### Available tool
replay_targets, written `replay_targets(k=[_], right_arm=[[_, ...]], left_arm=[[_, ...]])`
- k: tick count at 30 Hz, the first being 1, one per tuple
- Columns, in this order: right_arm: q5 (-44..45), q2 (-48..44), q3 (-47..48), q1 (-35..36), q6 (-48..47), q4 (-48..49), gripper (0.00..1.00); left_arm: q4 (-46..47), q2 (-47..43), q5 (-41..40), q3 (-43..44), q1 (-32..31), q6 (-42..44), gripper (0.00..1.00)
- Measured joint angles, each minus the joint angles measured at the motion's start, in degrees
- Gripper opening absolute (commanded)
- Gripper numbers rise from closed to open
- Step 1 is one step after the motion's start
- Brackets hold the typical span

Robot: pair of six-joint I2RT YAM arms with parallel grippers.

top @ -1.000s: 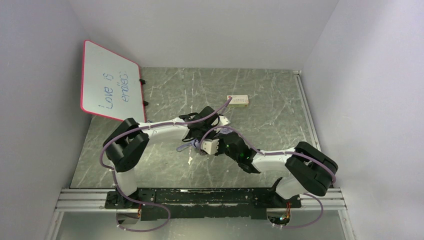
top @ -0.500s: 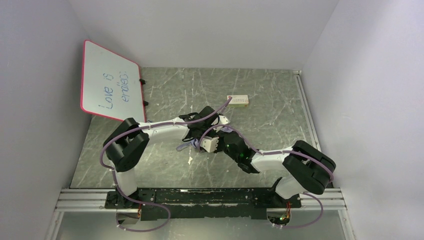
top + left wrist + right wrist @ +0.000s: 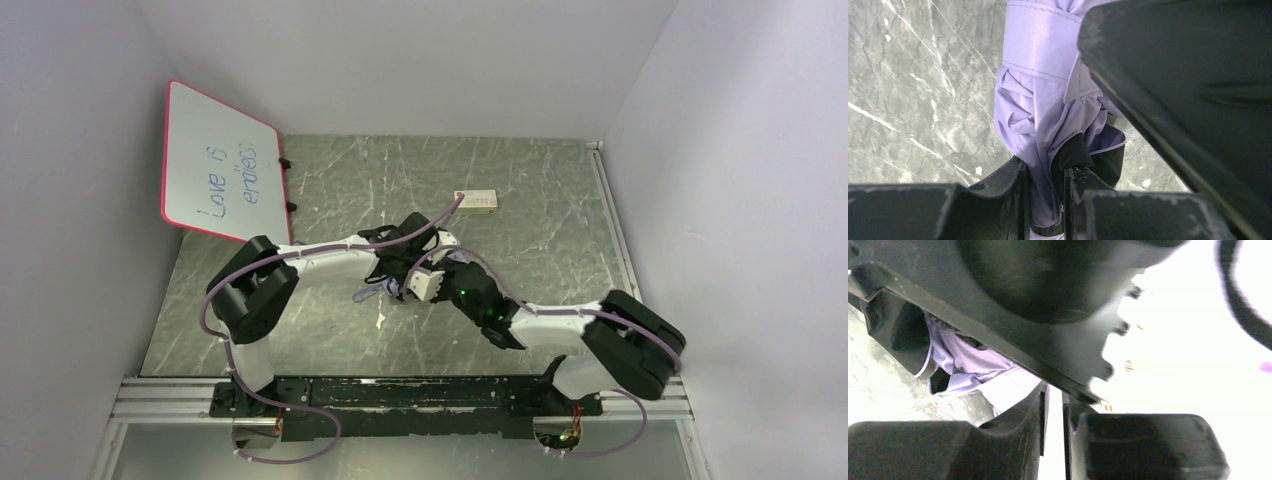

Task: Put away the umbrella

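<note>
Lavender fabric of the folded umbrella [image 3: 1035, 95] runs from the top of the left-wrist frame down into the left gripper [image 3: 1044, 175], which clamps it. In the right-wrist frame the right gripper [image 3: 1052, 397] is nearly closed and empty, with the bundle to its upper left.

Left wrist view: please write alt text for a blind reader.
The left claw is shut on a folded lavender umbrella, its fabric pinched between two dark fingers at the bottom edge. The umbrella runs up the picture over a grey marbled table, with a strap wrapped around it near the top. A large dark shape hides the right side.
</note>
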Motion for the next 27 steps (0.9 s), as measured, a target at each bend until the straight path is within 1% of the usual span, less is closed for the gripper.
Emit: replay_targets(k=[2, 8, 13, 16, 18, 21, 25, 27], right_arm=[[-0.61, -3.96, -0.37, 0.0, 2.58, -2.36, 0.25], [-6.23, -20.96, -1.36, 0.09, 12.79, -12.96, 0.25], [-10.08, -31.63, -1.36, 0.11, 20.79, -22.23, 0.2], [-10.32, -36.22, -1.36, 0.13, 27.63, -25.4, 0.18], [-9.77, -38.32, -1.36, 0.13, 32.65, -25.77, 0.17], [-8.41, -40.61, -1.92, 0.13, 41.99, -24.02, 0.12], [-4.66, -41.53, -5.88, 0.13, 56.68, -18.08, 0.02], [-1.07, -40.19, -9.31, 0.13, 64.08, -14.29, 0.0]], left_arm=[[0.0, 0.02, 0.02, 0.0, 0.0, 0.07, 0.05], [-0.37, 0.24, 0.15, 0.35, 0.0, 0.13, 0.05], [-0.81, 0.42, 0.72, 0.72, 0.02, 0.28, 0.05], [-1.64, 0.72, 1.51, 1.38, 0.24, 0.35, 0.05], [-2.4, 1.03, 2.62, 2.01, 0.55, 0.42, 0.05], [-3.63, 1.55, 4.81, 3.06, 1.09, 0.5, 0.05], [-5.11, 2.25, 6.99, 4.28, 1.79, 0.68, 0.05], [-5.66, 2.51, 8.0, 4.76, 2.16, 0.81, 0.05]])
